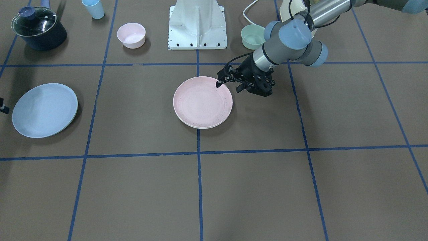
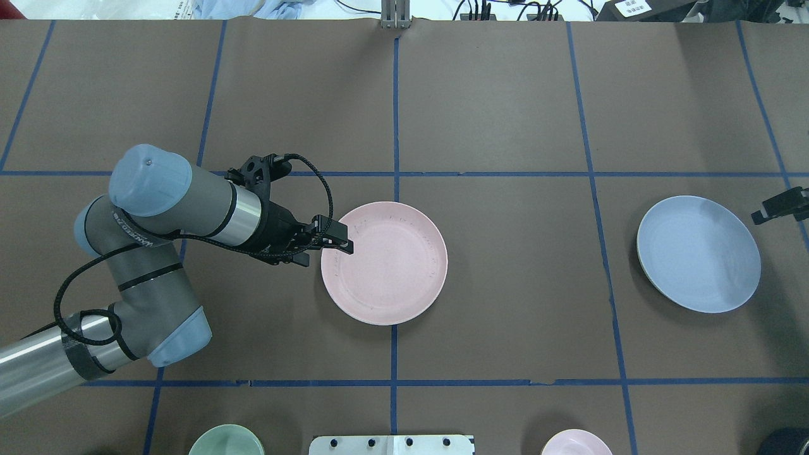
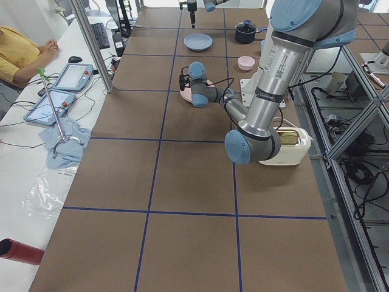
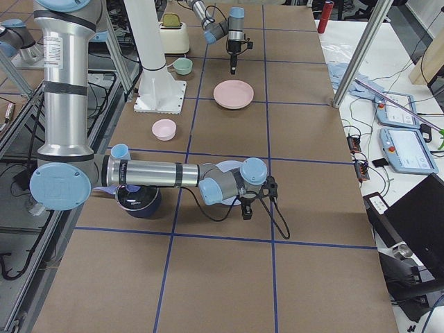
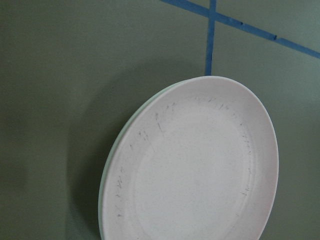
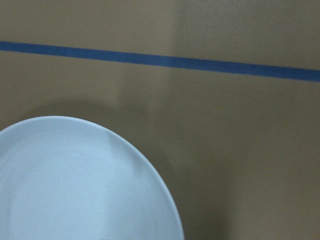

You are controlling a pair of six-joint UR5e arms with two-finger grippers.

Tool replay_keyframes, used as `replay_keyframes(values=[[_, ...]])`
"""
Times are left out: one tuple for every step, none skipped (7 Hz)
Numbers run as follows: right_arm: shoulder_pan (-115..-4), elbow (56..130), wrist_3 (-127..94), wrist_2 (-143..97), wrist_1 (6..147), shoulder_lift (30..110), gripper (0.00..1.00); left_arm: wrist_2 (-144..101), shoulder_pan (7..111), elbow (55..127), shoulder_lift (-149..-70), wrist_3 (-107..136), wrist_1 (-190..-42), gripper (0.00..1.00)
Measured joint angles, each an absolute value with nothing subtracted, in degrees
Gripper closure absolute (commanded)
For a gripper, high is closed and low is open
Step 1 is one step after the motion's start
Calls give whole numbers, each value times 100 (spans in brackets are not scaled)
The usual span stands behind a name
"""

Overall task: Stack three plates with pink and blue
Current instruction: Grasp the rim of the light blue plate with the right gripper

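Nearly there with the plate stack

Shows pink plate (image 2: 385, 262) lying on cream plate (image 5: 105, 182), rim just below the parted, empty fingers (image 1: 219, 83) of left gripper (image 1: 229, 86); leaves blue plate (image 2: 698, 253), apart beside right gripper (image 2: 780, 205) with fingers spread wide, to go on top.

Lettering on the left arm (image 2: 136, 232) is unreadable.

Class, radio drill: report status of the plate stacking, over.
Left end effector open at rim of pink plate. Right end effector beside blue plate, open. Pink atop another plate, blue apart. Nothing between them.
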State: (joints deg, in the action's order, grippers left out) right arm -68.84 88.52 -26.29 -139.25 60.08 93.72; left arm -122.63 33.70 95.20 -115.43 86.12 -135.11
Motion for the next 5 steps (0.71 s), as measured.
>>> replay_keyframes(values=[[-6600,8742,-3296,-13877,5441,9398,3,-12267,3402,9559,-11530,8725,-13513,1],[-6454,8555,-3583,-13836,5030,9411,20,-12265,3415,9583,-11526,8855,-13511,1],[-6402,8421,-3683,-13809,4758,9419,52,-12255,3411,9592,-11524,9002,-13507,1],[-6390,8363,-3714,-13788,4631,9443,76,-12248,3407,9595,-11523,9091,-13503,1],[-6388,8332,-3725,-13764,4577,9485,100,-12247,3410,9600,-11523,9127,-13503,1]])
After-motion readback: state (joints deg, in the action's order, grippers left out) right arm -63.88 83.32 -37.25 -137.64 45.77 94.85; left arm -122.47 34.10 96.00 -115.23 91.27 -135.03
